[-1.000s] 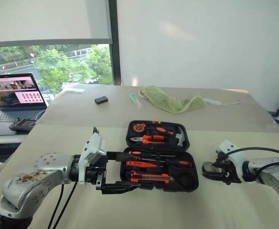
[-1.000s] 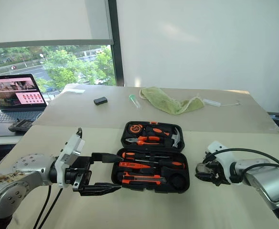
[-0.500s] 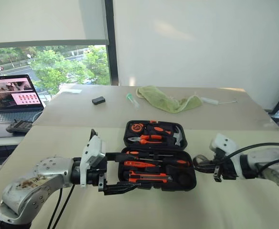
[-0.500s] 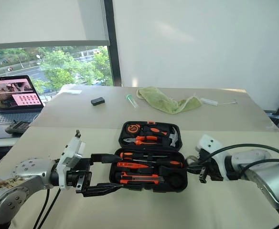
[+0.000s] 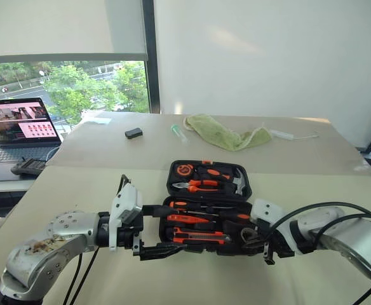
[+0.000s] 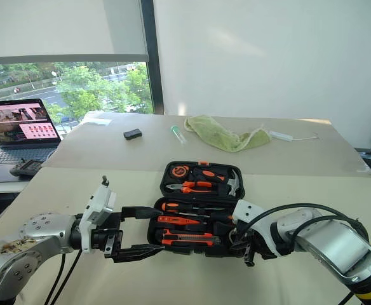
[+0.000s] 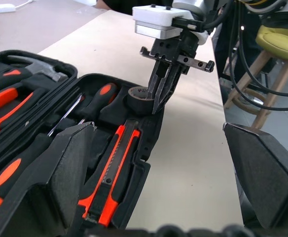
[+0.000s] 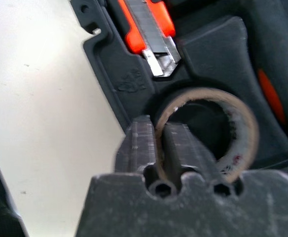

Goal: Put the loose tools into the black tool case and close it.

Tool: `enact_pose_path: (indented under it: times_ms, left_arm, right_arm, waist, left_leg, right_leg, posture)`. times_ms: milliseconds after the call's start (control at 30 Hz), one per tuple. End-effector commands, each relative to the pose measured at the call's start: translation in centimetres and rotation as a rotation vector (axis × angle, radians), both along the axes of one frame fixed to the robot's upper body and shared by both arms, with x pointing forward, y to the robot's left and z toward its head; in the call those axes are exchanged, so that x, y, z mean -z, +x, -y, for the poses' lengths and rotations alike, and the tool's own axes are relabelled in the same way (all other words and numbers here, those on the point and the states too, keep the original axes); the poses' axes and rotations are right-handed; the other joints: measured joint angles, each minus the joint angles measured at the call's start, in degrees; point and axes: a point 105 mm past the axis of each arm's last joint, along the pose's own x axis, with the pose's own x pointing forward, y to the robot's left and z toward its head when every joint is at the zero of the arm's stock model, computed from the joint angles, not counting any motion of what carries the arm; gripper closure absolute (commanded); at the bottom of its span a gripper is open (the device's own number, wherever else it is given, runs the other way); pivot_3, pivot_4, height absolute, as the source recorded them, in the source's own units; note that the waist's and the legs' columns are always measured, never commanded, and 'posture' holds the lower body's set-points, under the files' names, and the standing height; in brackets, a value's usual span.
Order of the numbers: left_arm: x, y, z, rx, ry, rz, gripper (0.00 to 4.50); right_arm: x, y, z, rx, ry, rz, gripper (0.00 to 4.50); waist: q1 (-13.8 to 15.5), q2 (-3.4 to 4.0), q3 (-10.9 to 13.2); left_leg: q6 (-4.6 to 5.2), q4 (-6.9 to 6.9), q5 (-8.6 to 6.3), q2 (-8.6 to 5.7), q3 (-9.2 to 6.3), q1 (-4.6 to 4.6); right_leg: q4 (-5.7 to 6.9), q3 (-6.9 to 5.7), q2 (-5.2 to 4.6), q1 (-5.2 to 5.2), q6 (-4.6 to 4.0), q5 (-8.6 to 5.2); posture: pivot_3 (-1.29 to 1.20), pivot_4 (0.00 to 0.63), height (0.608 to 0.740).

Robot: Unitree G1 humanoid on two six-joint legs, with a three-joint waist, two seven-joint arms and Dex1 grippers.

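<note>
The black tool case [image 5: 214,210] lies open at lower centre, its long axis running left to right. At its lower-right corner the right gripper [image 7: 160,94] pinches a tape roll [image 8: 210,129] over the round pocket, one finger inside the ring. The left gripper [image 5: 157,230], spread wide, brackets the case's left end.

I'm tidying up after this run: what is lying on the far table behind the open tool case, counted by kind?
green cloth: 1
small black block: 1
small clear tube: 1
white cable: 1
white slip: 1
Total: 5
</note>
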Motion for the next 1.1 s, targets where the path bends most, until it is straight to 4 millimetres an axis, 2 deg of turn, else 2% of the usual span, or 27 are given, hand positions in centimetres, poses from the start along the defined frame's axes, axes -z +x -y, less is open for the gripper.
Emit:
enact_pose_path:
  times_ms: [33,67,233,300,367,400,500,533,633,667,733,833,967,1000,1100]
  left_arm:
    - [-0.6,-0.2,0.1,-0.008,-0.008,0.047,0.00]
    - [-0.4,-0.1,0.0,-0.017,-0.004,0.042,0.00]
    - [0.3,0.6,-0.6,-0.094,-0.009,0.004,0.00]
    - [0.6,2.3,-1.1,-0.201,-0.014,-0.008,0.00]
    - [1.0,4.3,-1.6,-0.328,-0.010,-0.036,0.00]
    - [1.1,5.5,-1.8,-0.403,-0.003,-0.040,0.00]
    - [1.2,10.2,-2.1,-0.685,-0.036,-0.098,0.00]
    - [1.2,11.4,-1.8,-0.747,-0.046,-0.114,0.00]
    - [1.7,14.4,-1.3,-0.902,-0.006,-0.156,0.00]
    - [2.0,15.1,-1.1,-0.919,0.020,-0.169,0.00]
    - [2.6,16.2,-1.1,-0.965,0.097,-0.190,0.00]
    - [3.4,18.2,-1.3,-1.030,0.174,-0.251,0.00]
    - [4.4,19.1,-1.7,-1.044,0.209,-0.321,0.00]
    - [4.7,19.2,-1.5,-1.032,0.220,-0.334,0.00]
    - [5.4,19.2,-0.2,-0.966,0.218,-0.377,0.76]
  right_arm:
    - [-0.4,-0.3,-0.8,-0.013,0.051,-0.022,2.49]
    - [-1.0,-0.5,-1.0,-0.018,0.075,-0.024,2.16]
    - [-3.7,-0.6,-1.9,-0.010,0.216,0.005,2.16]
    - [-5.1,0.1,-1.8,0.026,0.295,0.051,2.16]
    - [-6.4,1.6,-1.1,0.110,0.353,0.117,2.16]
    - [-6.9,3.1,-0.3,0.189,0.367,0.167,2.16]
    - [-7.3,6.5,2.1,0.361,0.346,0.269,1.50]
    - [-7.3,7.6,2.7,0.406,0.334,0.295,1.06]
    - [-7.4,11.1,4.3,0.550,0.313,0.373,0.07]
    - [-7.4,12.1,4.9,0.598,0.307,0.384,0.03]
    - [-6.9,13.2,5.2,0.630,0.291,0.369,0.03]
    - [-5.2,14.6,5.5,0.674,0.276,0.298,0.03]
    - [-3.7,15.3,5.3,0.685,0.257,0.238,0.03]
    - [-3.2,15.6,5.5,0.696,0.256,0.224,0.27]
    - [-2.0,16.0,5.4,0.688,0.240,0.190,1.08]
  waist:
    - [0.0,-0.01,0.0]
    - [0.0,-0.01,0.0]
    - [-0.2,0.00,0.0]
    - [-0.1,-0.01,0.0]
    - [0.2,-0.02,0.0]
    - [0.2,-0.04,0.0]
    - [0.6,-0.12,0.1]
    - [0.7,-0.13,0.1]
    - [0.4,-0.20,0.1]
    - [0.1,-0.20,0.1]
    - [-0.4,-0.19,0.1]
    - [-0.6,-0.19,0.1]
    - [-0.7,-0.19,0.1]
    - [-0.8,-0.17,0.1]
    - [-0.9,-0.17,0.1]
  left_leg:
    - [0.00,0.00,0.00,0.00,0.00,0.00]
    - [0.00,0.00,0.00,0.01,0.00,0.00]
    - [-0.01,-0.04,0.00,0.04,0.00,-0.02]
    - [0.00,-0.03,-0.01,0.04,-0.01,0.00]
    - [0.04,-0.03,-0.03,0.02,-0.02,-0.01]
    - [0.04,0.03,-0.02,0.02,-0.04,0.00]
    - [0.06,0.11,0.03,-0.05,-0.04,0.05]
    - [0.08,0.14,0.08,-0.07,-0.03,0.01]
    - [0.05,0.15,0.13,-0.17,0.00,-0.05]
    - [-0.01,0.11,0.17,-0.19,0.00,-0.05]
    - [-0.48,-0.03,0.45,-0.21,0.08,-0.12]
    - [-0.63,-0.15,0.54,-0.10,0.07,-0.17]
    - [-0.61,-0.20,0.53,-0.11,0.07,-0.22]
    - [-0.58,-0.20,0.51,-0.12,0.08,-0.25]
    - [-0.55,-0.18,0.49,-0.14,0.09,-0.19]
  right_leg:
    - [0.00,0.00,0.00,0.00,0.00,0.00]
    - [0.00,0.00,0.01,0.00,0.00,0.00]
    - [0.03,0.04,0.03,-0.06,0.01,0.01]
    - [0.02,0.03,0.02,-0.03,0.01,0.02]
    - [0.01,0.03,-0.03,-0.01,0.03,0.05]
    - [0.02,0.03,-0.01,0.02,0.05,0.10]
    - [0.02,0.05,0.01,0.12,0.07,0.23]
    - [0.01,0.04,0.02,0.10,0.09,0.30]
    - [-0.01,0.09,0.05,0.05,0.19,0.43]
    - [0.01,0.10,0.05,0.03,0.19,0.44]
    - [0.00,0.15,0.11,-0.12,0.19,0.44]
    - [0.06,0.10,0.28,-0.16,0.18,0.43]
    - [-0.05,0.05,0.23,-0.17,0.21,0.41]
    - [-0.07,0.06,0.20,-0.17,0.22,0.41]
    - [-0.07,0.09,0.16,-0.08,0.26,0.41]
  posture:
    - [0.00,0.150,0.740]
    - [0.00,0.150,0.740]
    - [0.00,0.150,0.740]
    - [0.00,0.150,0.740]
    - [0.00,0.150,0.740]
    - [0.00,0.150,0.740]
    - [0.00,0.150,0.740]
    - [0.00,0.150,0.740]
    - [0.00,0.150,0.740]
    - [0.00,0.150,0.740]
    - [0.00,0.150,0.740]
    - [0.00,0.150,0.740]
    - [0.00,0.150,0.740]
    - [0.00,0.150,0.740]
    - [0.00,0.150,0.740]
